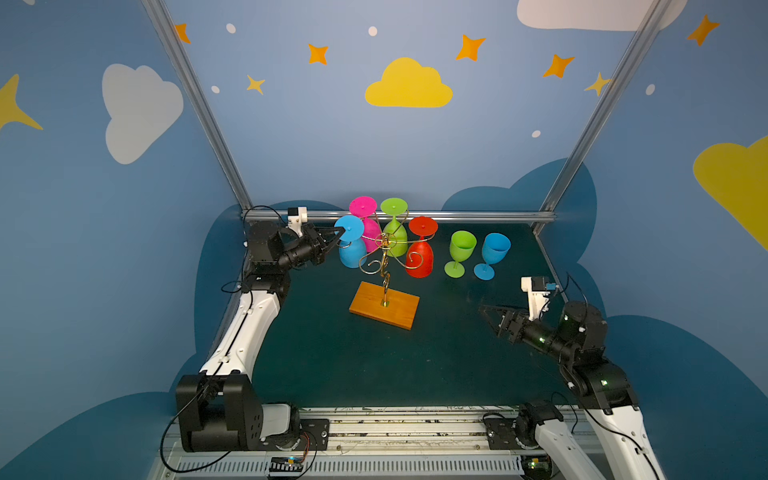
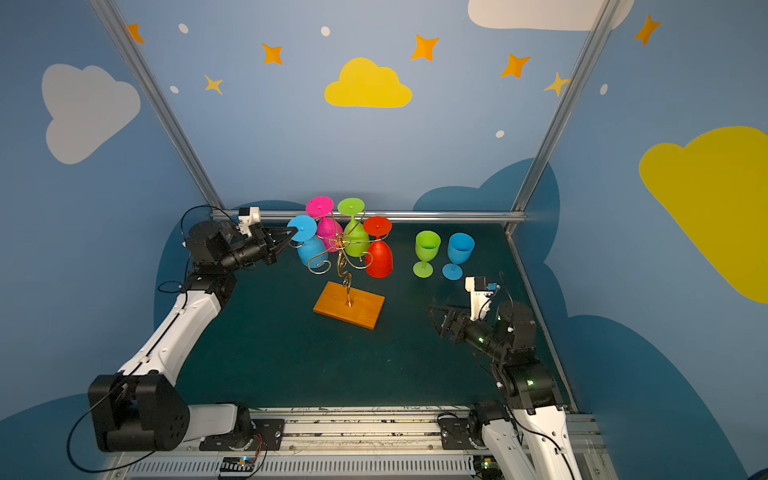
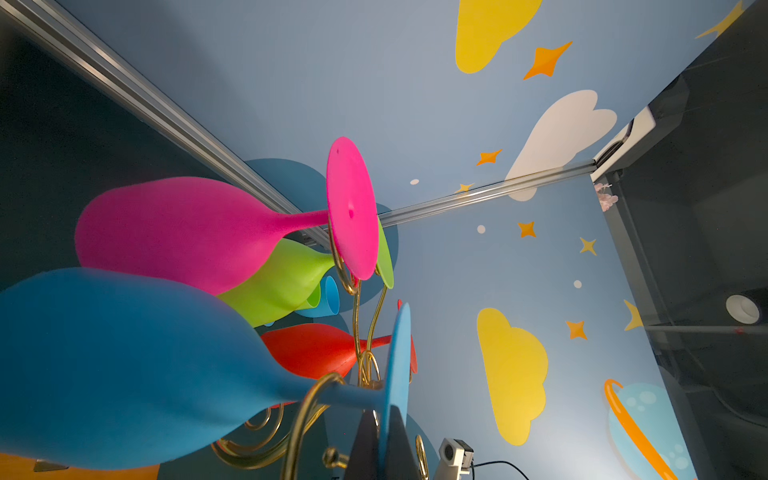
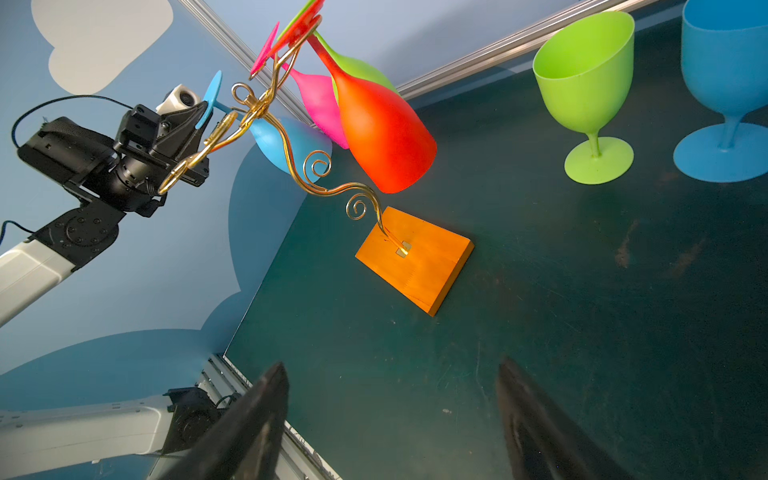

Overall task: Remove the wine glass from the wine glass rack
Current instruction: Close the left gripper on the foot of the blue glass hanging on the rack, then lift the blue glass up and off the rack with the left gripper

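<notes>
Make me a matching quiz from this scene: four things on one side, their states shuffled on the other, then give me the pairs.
Things:
1. red plastic wine glass
2. left pincer
3. right pincer
4. orange-brown wooden base

States:
a. open, holding nothing
b. lying flat on the dark green table
c. hanging upside down on the thin gold wire rack, untouched
d. shut on the round foot of the hanging blue plastic wine glass

Pairs: 1-c; 2-d; 3-a; 4-b
</notes>
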Robot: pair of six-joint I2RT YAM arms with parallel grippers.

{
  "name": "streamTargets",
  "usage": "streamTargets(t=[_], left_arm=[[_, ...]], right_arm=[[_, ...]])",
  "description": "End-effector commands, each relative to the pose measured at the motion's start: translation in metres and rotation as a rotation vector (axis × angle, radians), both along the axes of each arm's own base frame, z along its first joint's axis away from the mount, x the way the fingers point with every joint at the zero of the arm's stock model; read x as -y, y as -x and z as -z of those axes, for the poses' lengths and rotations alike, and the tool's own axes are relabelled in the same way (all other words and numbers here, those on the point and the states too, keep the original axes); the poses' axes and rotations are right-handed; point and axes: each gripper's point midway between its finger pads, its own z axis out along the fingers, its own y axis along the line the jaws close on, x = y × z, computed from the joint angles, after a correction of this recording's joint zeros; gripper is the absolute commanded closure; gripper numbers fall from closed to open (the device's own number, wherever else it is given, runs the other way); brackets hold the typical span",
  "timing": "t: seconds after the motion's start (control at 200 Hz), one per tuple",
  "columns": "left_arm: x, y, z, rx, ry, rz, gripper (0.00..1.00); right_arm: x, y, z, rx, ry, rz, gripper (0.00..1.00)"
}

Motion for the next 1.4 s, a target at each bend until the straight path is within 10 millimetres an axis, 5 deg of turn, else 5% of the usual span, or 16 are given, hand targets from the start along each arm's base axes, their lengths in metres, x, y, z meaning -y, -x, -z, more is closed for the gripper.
streamTargets(t=[0.0,0.866,1.242,1.397], left_arm=[[0.006,0.012,-0.02,0.084,-0.015,0.035,0.97],[0.01,0.073,0.003,0.068,-0.078,0.102,0.97],[-0.056,0.103,0.013,0.077,-0.133,-0.176,0.97],[-0.077,0.109,-0.02,0.146,-0.156,-0.235,0.97]], right_arm=[[0.0,0.0,0.005,-0.003,0.004,0.002,0.22],[0.001,0.004,0.01,-0.02,-0.002,0.005,0.22],[0.001,0.005,0.006,-0.01,0.003,0.002,0.22],[-0.001,0.003,-0.001,0.004,0.0,-0.008,0.22]])
